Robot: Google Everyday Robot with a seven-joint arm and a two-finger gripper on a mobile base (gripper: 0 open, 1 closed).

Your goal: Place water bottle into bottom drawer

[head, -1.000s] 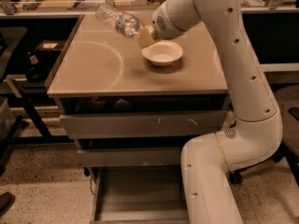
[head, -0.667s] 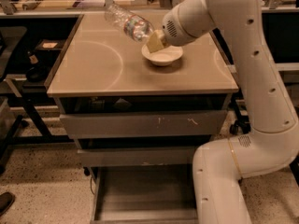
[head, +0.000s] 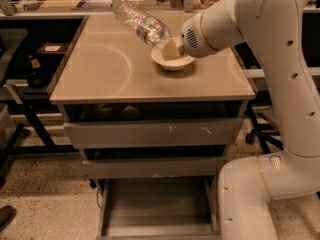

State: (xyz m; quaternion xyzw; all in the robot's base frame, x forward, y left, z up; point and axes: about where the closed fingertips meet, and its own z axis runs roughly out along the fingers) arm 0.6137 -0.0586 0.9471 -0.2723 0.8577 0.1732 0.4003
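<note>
My gripper [head: 169, 45] is shut on the water bottle [head: 141, 23], a clear ribbed plastic bottle with a pale label band. The bottle is held tilted, lifted above the cabinet top, its far end pointing up and to the left. The gripper hangs just over the white bowl [head: 173, 62] at the back right of the top. The bottom drawer [head: 156, 210] is pulled open below, showing a plain grey floor with nothing in it.
The cabinet top [head: 110, 69] is tan with a ring mark. Two grey drawer fronts [head: 150, 134] above the open drawer are partly open. My white arm and base [head: 260, 184] stand at the right. Dark shelving [head: 30, 59] is to the left.
The gripper has kept the bottle at about the same height above the cabinet top and shifted with it over the bowl; the arm has swung slightly.
</note>
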